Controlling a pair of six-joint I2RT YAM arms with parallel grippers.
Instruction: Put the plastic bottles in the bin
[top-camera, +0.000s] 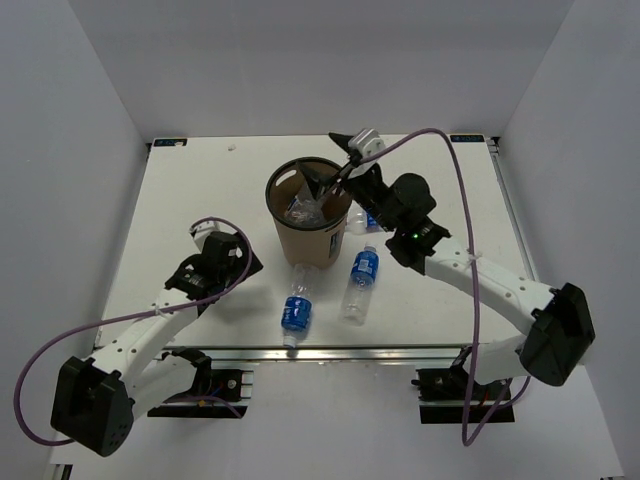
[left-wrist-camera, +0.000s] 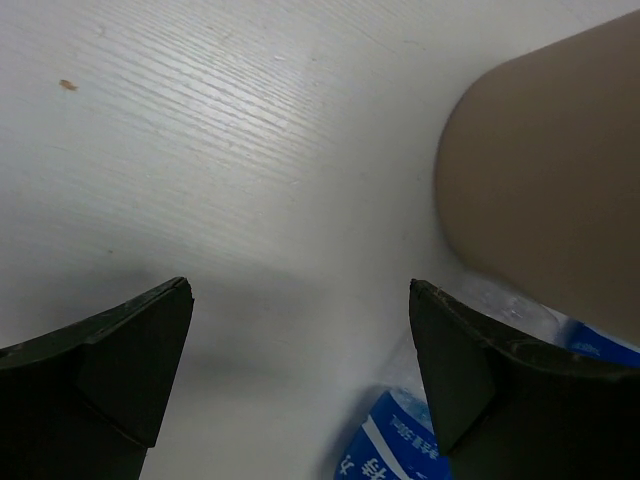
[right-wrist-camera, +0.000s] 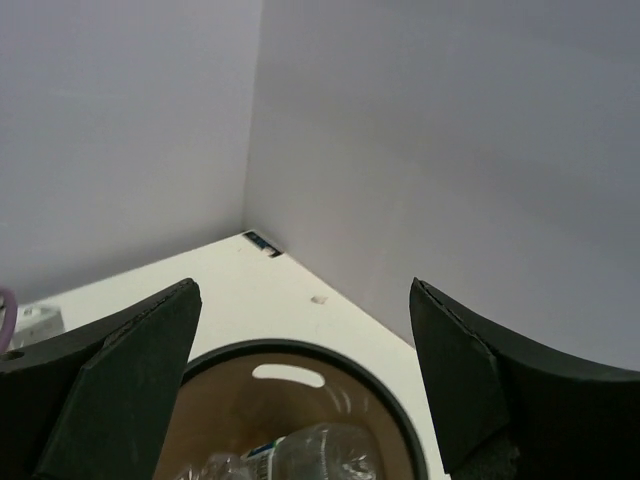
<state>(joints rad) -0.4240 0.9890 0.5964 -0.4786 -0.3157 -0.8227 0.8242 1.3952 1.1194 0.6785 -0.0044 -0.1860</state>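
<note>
Brown cardboard bin (top-camera: 305, 240) could tip if the right gripper (top-camera: 330, 183), spread wide and empty over its rim, catches it; left gripper (left-wrist-camera: 300, 290) gapes wide too.

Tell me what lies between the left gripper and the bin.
Only bare table, in the top view, between the left gripper and the bin.

The left arm (top-camera: 150, 335) and right arm (top-camera: 490, 285) have white links and black joint housings. A purple cable (top-camera: 45, 348) loops from each, at 7 and 5 o'clock. The fingers (left-wrist-camera: 130, 360) are matte black wedges.
</note>
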